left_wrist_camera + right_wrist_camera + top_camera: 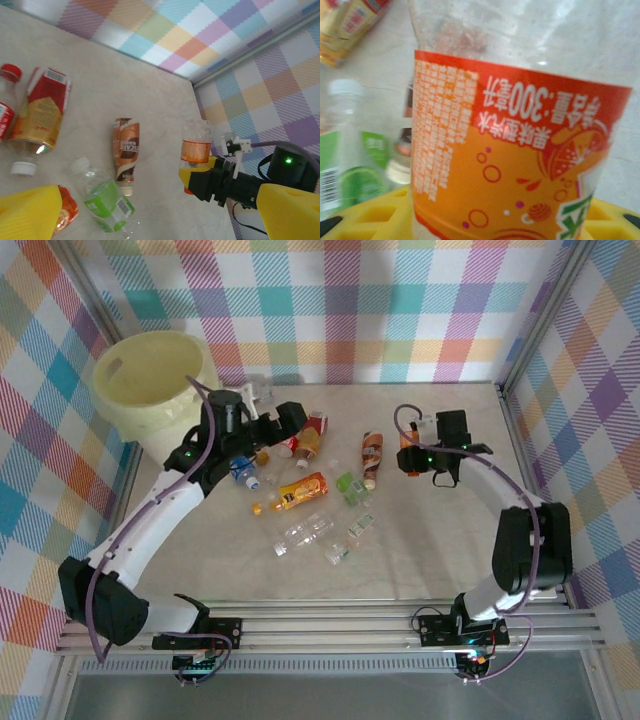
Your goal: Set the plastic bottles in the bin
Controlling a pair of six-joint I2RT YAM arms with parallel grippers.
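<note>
Clear thin plastic bottle with orange label (196, 146) | sideways in right gripper (198, 176), jaws closed partway on its cap-end half | likely light, crushable, slick: best held at the label band | checked wall (560, 360) just beside gripper | pale cream round plastic bin (150, 418) well apart, beyond loose bottles (303, 490) and the wide-open, empty left gripper (283, 420)

The orange-labelled bottle (510, 150) is clear glossy plastic, the bin (130, 415) matt plastic, the table (430, 550) smooth and marbled.

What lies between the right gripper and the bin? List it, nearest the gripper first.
Top view: from the right gripper, shut on an orange-labelled bottle, come the brown-labelled bottle, the red-and-gold bottle, then the left arm, before the bin.
</note>
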